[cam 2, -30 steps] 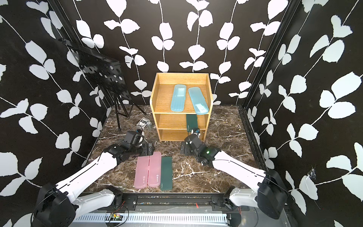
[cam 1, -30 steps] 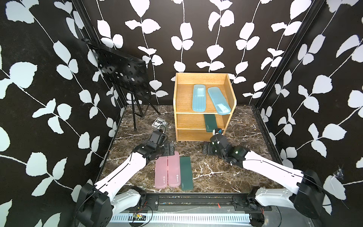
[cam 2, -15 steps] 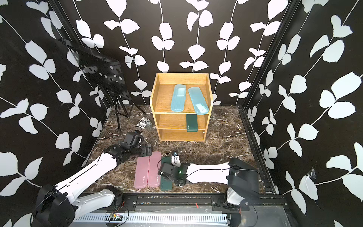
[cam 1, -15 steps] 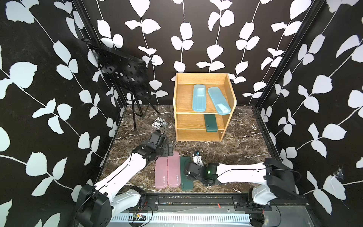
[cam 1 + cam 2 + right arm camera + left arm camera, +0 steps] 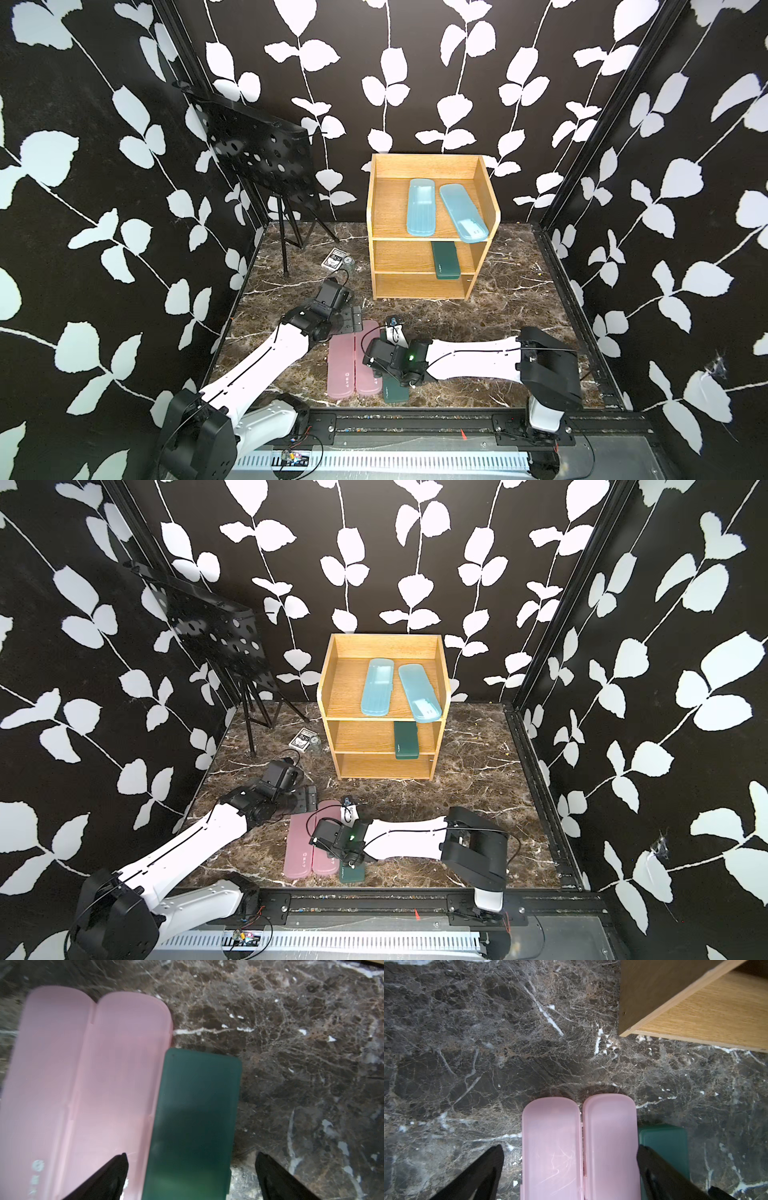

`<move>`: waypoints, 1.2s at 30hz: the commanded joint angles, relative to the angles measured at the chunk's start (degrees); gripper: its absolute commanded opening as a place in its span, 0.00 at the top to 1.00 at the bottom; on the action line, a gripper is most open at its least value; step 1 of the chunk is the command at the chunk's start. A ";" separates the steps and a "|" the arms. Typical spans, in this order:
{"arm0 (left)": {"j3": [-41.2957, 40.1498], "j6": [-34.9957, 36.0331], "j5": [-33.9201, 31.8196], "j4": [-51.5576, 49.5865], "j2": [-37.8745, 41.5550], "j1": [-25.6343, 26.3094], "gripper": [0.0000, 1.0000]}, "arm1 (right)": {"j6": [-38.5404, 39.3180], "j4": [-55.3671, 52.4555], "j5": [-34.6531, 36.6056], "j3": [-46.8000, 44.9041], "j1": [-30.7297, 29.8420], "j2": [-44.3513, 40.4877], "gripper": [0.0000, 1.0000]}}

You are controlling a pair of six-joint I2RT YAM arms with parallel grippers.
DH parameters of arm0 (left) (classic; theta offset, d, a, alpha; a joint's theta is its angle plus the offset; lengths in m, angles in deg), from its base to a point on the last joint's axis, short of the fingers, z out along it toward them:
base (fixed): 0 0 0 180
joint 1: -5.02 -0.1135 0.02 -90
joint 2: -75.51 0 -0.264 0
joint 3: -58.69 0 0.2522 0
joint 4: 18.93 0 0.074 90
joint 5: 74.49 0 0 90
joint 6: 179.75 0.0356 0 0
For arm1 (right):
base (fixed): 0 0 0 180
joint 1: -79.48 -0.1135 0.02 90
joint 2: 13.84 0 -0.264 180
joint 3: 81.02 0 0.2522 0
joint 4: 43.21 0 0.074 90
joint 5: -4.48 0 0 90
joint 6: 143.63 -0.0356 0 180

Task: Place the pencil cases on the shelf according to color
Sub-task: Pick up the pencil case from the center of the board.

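Now, shelf (image 5: pixel 424 166): standing at the back of the table (image 5: pixel 519 299), open front facing the arms.
Blue cases (image 5: pixel 421 206): both lying on the top tier, side by side; the right one (image 5: pixel 463 212) is lying at an angle, its near end reaching past the front edge.
Shelved green case (image 5: pixel 445 260): lying on the middle tier toward its right end, sticking out slightly over the front.
Pink cases (image 5: pixel 341 365): lying flat on the table near its front edge, touching along their long sides.
Loose green case (image 5: pixel 195 1115): lying flat against the right side of the pink pair.
Right gripper (image 5: pixel 191 1155): hanging over the loose green case, fingers spread wide and straddling it; whether they are touching it cannot be told.
Left gripper (image 5: pixel 570 1147): hovering at the far end of the pink cases, fingers spread wide, gripping nothing.
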 commanded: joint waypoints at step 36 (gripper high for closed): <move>-0.52 0.61 0.87 -0.12 0.33 -0.32 0.01 | -4.05 -5.80 0.57 -7.62 1.68 -5.29 0.01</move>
